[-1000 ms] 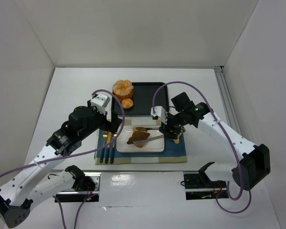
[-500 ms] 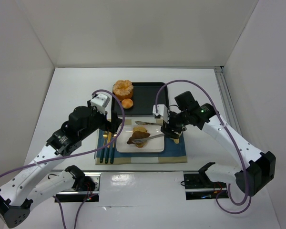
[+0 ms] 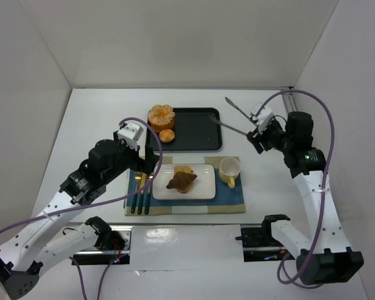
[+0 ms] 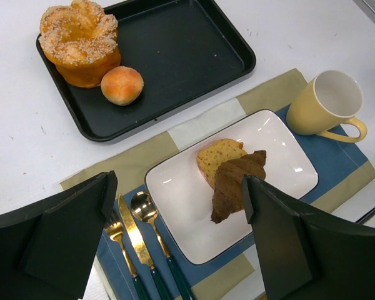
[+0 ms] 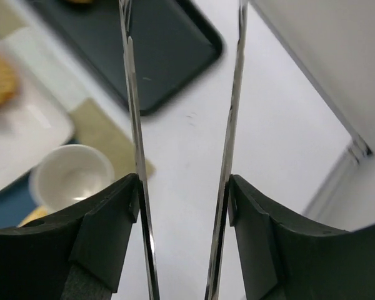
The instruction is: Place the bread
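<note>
- Steel tongs (image 3: 237,107) are clamped in the right claw (image 3: 259,134), blades apart and empty, raised over the surface (image 3: 100,112) past the tray's (image 3: 197,134) right edge.
- The croissant (image 4: 234,184) and slice (image 4: 215,159) lie touching on the plate (image 4: 281,156), well left of and below that claw.
- They sit below and to the right of the left claw (image 4: 178,187), which hangs wide with nothing in it.
- By my reading this bread is placed; the bun (image 4: 81,40) and roll (image 4: 122,85) sit on the tray, left of the tong tips.
- If another piece follows, bring the tips down either side of the roll.
- Squeeze gently so the crust is not crushed, then lift clear of the tray rim.
- Set it on bare plate right of the croissant, keeping off the cup (image 4: 325,103).
</note>
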Controlling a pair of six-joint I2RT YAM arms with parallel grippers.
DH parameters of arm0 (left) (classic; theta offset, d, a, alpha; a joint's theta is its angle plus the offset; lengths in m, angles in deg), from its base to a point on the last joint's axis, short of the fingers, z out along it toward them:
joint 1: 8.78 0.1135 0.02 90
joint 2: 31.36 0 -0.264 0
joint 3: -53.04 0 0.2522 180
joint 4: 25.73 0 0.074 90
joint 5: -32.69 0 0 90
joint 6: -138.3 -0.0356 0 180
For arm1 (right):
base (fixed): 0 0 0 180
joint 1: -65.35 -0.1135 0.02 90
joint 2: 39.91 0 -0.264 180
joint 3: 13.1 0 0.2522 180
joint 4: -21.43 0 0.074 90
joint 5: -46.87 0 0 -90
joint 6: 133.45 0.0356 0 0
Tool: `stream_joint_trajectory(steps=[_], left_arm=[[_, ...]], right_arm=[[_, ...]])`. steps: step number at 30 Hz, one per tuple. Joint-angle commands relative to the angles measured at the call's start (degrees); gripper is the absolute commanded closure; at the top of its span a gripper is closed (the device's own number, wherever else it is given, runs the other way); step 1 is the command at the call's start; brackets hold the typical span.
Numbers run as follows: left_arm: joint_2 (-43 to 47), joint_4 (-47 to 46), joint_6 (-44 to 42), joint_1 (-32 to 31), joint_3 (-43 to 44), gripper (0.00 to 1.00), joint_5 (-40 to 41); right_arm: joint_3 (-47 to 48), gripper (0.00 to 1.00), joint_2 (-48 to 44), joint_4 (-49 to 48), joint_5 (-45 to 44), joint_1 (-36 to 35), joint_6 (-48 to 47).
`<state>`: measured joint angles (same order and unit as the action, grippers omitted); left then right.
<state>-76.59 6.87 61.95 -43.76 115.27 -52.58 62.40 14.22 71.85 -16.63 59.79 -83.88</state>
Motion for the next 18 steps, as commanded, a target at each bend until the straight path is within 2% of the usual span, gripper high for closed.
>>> stream_joint_trajectory(steps=[1,4,6,12,18], left_arm=[[1.5,-2.2,-0.6,-0.2,-0.1,0.00,0.8],[1.6,-2.2,-0.6,-0.2,-0.1,0.00,0.3],[1.6,-2.2,-0.6,-0.2,-0.1,0.00,0.3],[1.6,-2.2,-0.6,-0.2,-0.1,0.00,-0.3],[1.6,-2.7,-0.6,-0.2,-0.1,0.00,-0.3]], right_arm=[[-6.1,0.34,1.9,-14.0,1.0,12.6,5.3],[-8.9,0.34,7.1,-19.7,3.5,21.7,9.7],[-11.5,0.36,9.7,-22.6,3.5,23.8,11.2],[-13.3,0.39,19.5,-29.3,-2.5,25.0,13.4],[-11.7,0.40,27.4,-29.9,-6.4,25.0,16.1]])
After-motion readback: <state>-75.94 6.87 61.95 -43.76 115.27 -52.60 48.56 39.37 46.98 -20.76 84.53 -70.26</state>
